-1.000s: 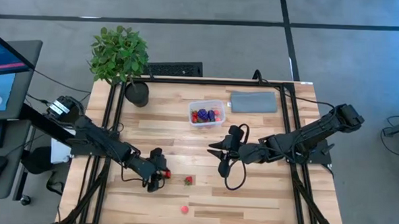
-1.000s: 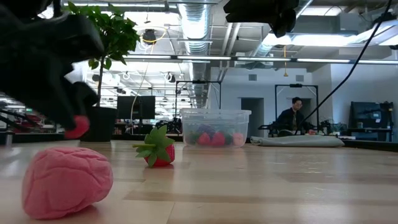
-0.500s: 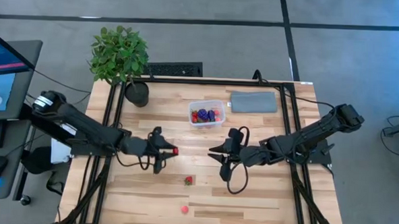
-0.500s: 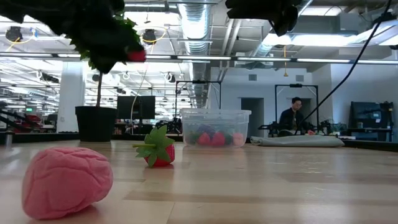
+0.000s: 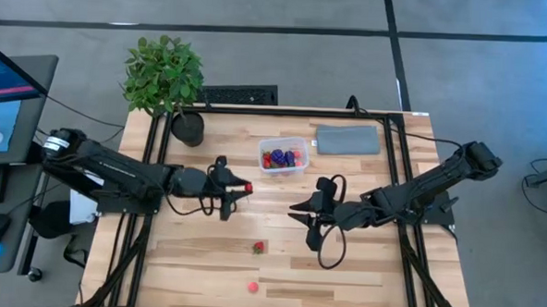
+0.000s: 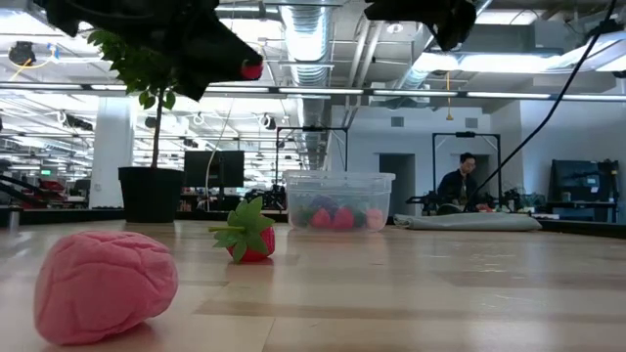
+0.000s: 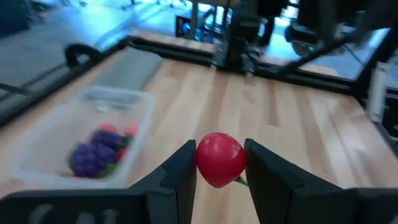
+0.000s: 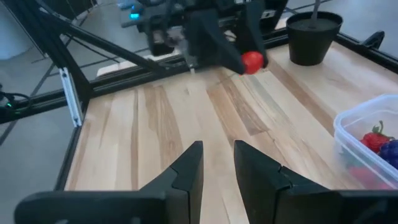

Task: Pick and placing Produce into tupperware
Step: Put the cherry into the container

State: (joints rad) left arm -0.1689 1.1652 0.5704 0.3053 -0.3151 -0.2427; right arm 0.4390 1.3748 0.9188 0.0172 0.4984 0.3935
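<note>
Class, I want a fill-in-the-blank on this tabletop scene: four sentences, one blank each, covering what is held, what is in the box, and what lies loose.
1. The left gripper is shut on a small ____ ball.
2. The clear tupperware already holds a dark ____ piece.
3. A strawberry lies loose on the ____ table.
4. The right gripper holds ____.

Missing words: red; purple; wooden; nothing

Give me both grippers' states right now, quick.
Left gripper: shut on a small red round piece, held above the table.
Right gripper: partly open, holding nothing, hovering over the table.
</note>
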